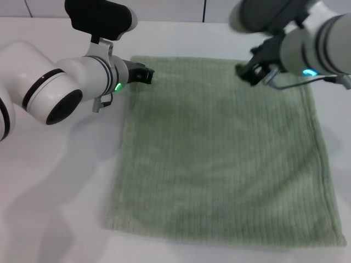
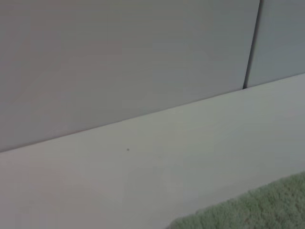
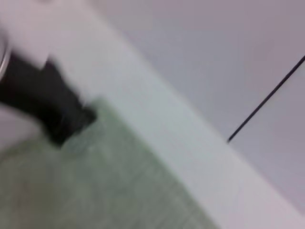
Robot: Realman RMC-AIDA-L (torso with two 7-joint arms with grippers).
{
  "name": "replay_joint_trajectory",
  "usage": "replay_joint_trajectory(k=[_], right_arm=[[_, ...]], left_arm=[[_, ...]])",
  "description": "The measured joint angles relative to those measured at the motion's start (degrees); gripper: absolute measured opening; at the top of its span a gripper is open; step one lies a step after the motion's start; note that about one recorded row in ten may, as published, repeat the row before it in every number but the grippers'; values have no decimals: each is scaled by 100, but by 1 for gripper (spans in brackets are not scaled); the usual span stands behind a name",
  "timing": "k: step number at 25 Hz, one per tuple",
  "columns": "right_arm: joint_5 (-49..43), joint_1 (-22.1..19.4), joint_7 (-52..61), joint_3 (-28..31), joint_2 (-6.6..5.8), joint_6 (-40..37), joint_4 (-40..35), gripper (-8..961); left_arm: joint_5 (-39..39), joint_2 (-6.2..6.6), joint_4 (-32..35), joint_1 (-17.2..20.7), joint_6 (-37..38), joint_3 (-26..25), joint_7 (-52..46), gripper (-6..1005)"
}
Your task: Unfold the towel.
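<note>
Now the towel [image 1: 222, 153] lies flat, spread on white tabletop [image 1: 60, 181]. Left claw [image 1: 146, 74] at its far-left corner, right claw [image 1: 248, 73] over far edge; left's fingers are shut; can't tell right's finger state.

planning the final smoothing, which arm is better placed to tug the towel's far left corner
Left. The left tool sits right at the far left corner of the towel, which already lies spread flat. The right tool hovers near the far right edge.

You're getting soft, even overhead light; the arms are casting faint grey shadows on the bench [image 1: 66, 181]. Your right wrist view is smearing badly with motion blur.
</note>
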Motion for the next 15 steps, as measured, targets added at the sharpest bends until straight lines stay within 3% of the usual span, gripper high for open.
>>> replay_joint_trajectory(k=[2, 3, 4, 6, 8, 10, 12, 13, 14, 15], right_arm=[[-1, -521, -115, 35, 18, 849, -216, 406], [-1, -521, -115, 35, 18, 849, -216, 407], [0, -871, -203, 17, 37, 1536, -231, 407], [0, -999, -234, 7, 42, 1825, -204, 407], [2, -1458, -303, -57, 65, 3449, 246, 407], [2, -1537, -316, -79, 66, 3886, 403, 407], [5, -1674, -379, -228, 60, 5378, 1089, 407], [5, -1698, -399, -288, 58, 5875, 1351, 408], [5, -1698, -399, -288, 58, 5875, 1351, 408], [6, -1717, -433, -358, 56, 6601, 1704, 408]], left_arm=[[0, 0, 0, 10, 0, -2, 6, -2], [0, 0, 0, 10, 0, -2, 6, -2], [0, 0, 12, 19, 6, -16, 7, -2], [0, 0, 16, 31, 22, -34, 9, -2], [0, 0, -10, 161, 254, -121, 16, -2], [0, 0, -22, 227, 422, -145, 18, -2], [1, 0, -94, 504, 1035, -214, 19, -2], [1, 0, -94, 504, 1035, -214, 19, -1], [1, 0, -133, 661, 1401, -270, 20, -1], [1, 0, -133, 661, 1401, -270, 20, -1]])
